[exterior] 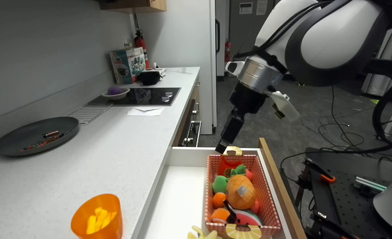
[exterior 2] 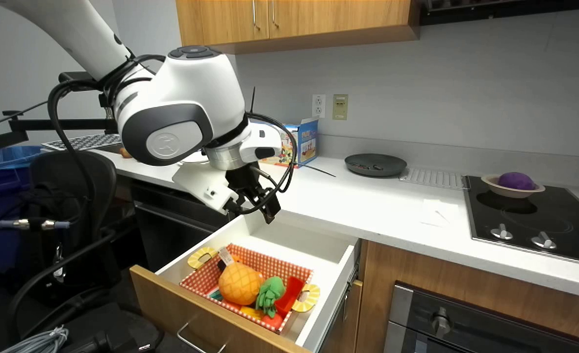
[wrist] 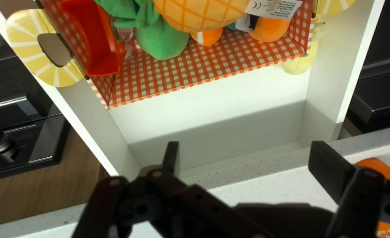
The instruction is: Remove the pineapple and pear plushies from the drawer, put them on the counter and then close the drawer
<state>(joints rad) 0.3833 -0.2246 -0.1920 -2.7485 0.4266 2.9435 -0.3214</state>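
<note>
Arm (exterior 2: 201, 83), one: white and dark grey, slanted downward in both exterior views. Wrist (exterior: 260, 73), one: silver-collared, hung tilted at the arm's lower end. Gripper (wrist: 247, 157), one: black, pointed obliquely downward, its two fingers (wrist: 329, 170) parted wide in the wrist view.

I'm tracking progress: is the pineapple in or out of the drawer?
In: both exterior views show the pineapple in the checked basket, inside the drawer.
</note>
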